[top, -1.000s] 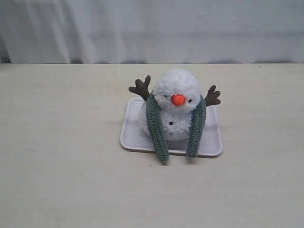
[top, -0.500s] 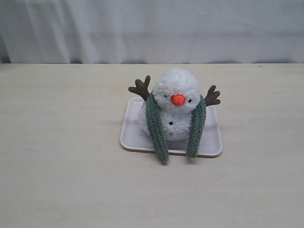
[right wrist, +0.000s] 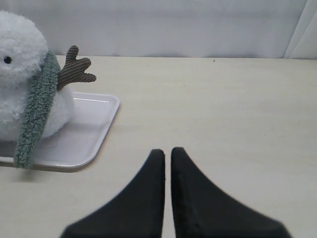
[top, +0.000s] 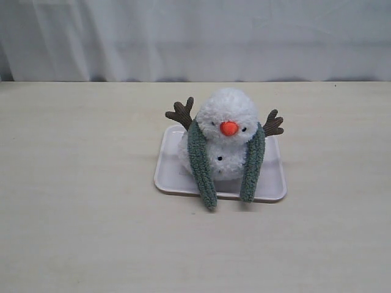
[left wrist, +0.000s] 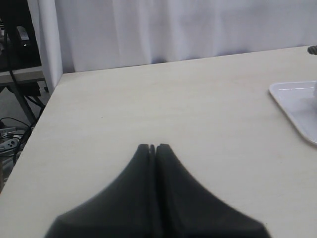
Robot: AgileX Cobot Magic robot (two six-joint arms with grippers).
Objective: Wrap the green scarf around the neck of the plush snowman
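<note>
**Snowman on its tray, room to spare.** The plush snowman (top: pixel 227 131) sits upright on a white tray (top: pixel 272 186) near the middle of a pale table (top: pixel 79 201). The green scarf (top: pixel 202 165) is draped over the snowman's neck (top: pixel 226 141), both ends hanging down the front, uncrossed. The left end runs past the tray's near rim onto the tabletop; the right end reaches about to that rim. How the scarf lies behind the neck is hidden.

Bare tabletop lies open to the left, right and near side of the tray, and the far edge meets a white curtain (top: pixel 195 36). No arm enters the exterior view.

The left wrist view shows the left gripper (left wrist: pixel 152 147), jaws pressed together on nothing. Past it are one tray corner and the table's side edge, with cables (left wrist: pixel 10 129) beyond.

The right wrist view shows the right gripper (right wrist: pixel 167 151), closed to a sliver and empty, well apart from the tray. It also catches one brown twig arm (right wrist: pixel 74 69) and a scarf end.
</note>
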